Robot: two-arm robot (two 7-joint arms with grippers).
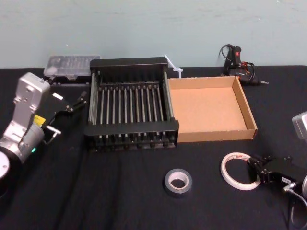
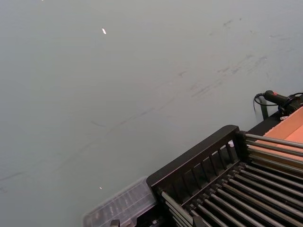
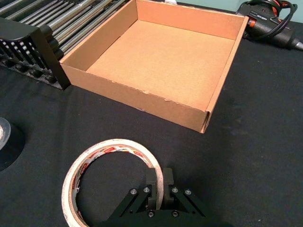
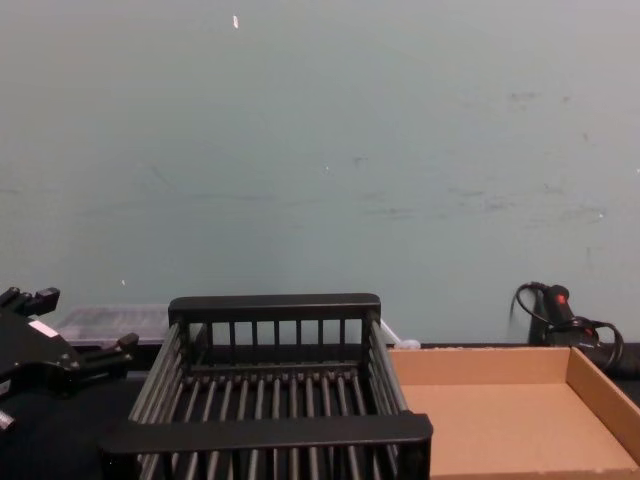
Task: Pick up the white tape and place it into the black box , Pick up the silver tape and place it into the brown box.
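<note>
The white tape (image 1: 233, 155) lies flat on the black table at the front right, a thin ring with red print inside (image 3: 113, 143). My right gripper (image 1: 254, 167) is shut on the ring's right wall, one finger inside and one outside (image 3: 160, 182). The silver tape (image 1: 169, 184) lies flat to its left, also seen at the right wrist view's edge (image 3: 7, 142). Behind them stand the empty black box (image 1: 132, 127) and, touching its right side, the empty brown box (image 1: 211, 108). My left gripper (image 1: 76, 99) hovers open left of the black box.
A clear plastic case (image 1: 72, 66) lies beside the black box at the back left. A black corded tool (image 1: 237, 62) lies behind the brown box at the back right. Bare black cloth stretches across the table's front.
</note>
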